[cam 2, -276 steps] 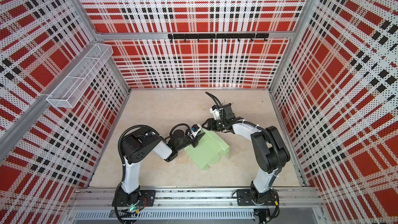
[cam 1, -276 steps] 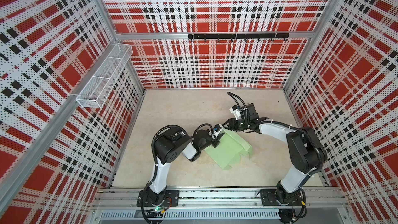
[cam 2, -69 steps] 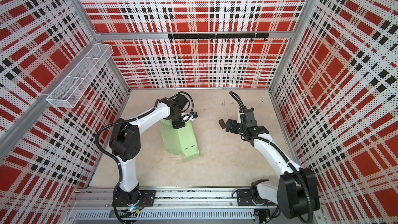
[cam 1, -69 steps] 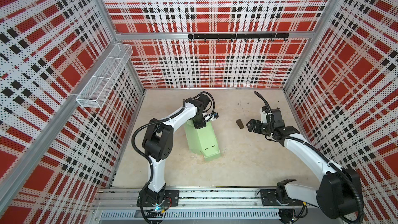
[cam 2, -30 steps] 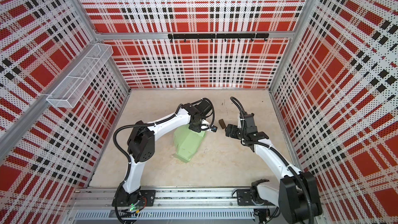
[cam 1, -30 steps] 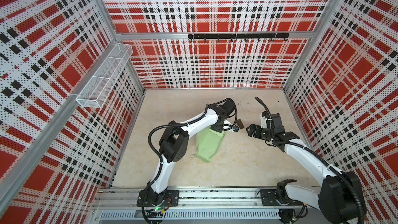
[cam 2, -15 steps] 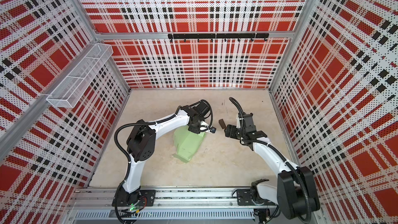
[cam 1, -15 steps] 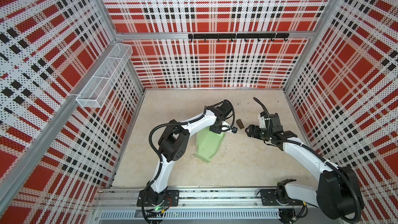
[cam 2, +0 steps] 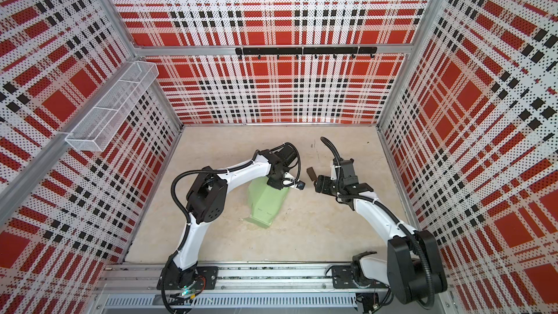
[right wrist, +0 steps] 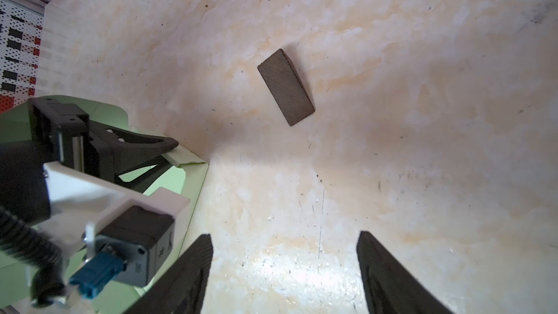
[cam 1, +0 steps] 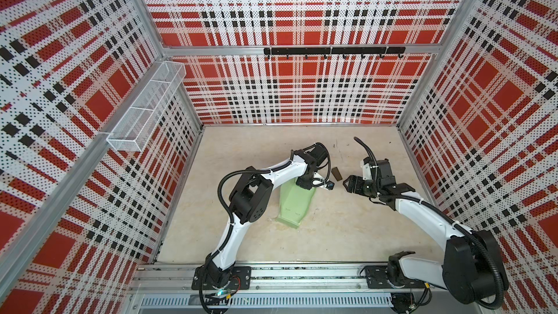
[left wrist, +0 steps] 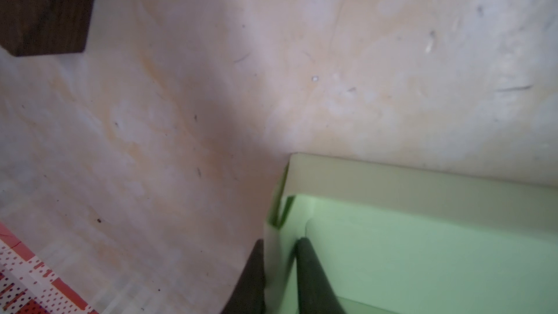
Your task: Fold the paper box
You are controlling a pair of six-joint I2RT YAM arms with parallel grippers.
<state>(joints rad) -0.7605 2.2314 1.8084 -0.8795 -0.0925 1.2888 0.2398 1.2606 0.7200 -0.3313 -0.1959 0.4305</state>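
While both arms reach in over the beige table (cam 1: pixel 347 237), the paper box (cam 1: pixel 294 206) lies near mid-table on the L arm's side, its long axis running from the L wrist toward the front rail. L arm (cam 1: pixel 283 170) bends over the box's far end. R arm (cam 1: pixel 422 209) is well apart from the box.

L gripper (left wrist: pixel 280 241): jaws nearly together, pinching one thin upright wall of the box at a corner, one finger inside and one outside. R gripper (right wrist: pixel 283 235): jaws wide apart, nothing btw. them, hanging over bare table. Small dark brown wedge (right wrist: pixel 285 87) lies loose btw. the two grippers. It touches neither and sits near but apart from the box.

Progress (est.): partway. Walls at the gripped end stand up, and a corner tab looks tucked in (L wrist view), so the tray seems formed there. Near end looks flatter, w/ a flap resting on the table. Gripped end is open on top, no cover folded over it. Prob. left to do: raise and lock remaining walls, fold the cover over, tuck it.

Not clear: in both top views the L wrist hides the gripped end and the L fingertips. L wrist view is blurred and cuts off most of the box. Whether the other tabs are locked cannot be told. Two small marks on the near flap could be slots or print, too small to say.
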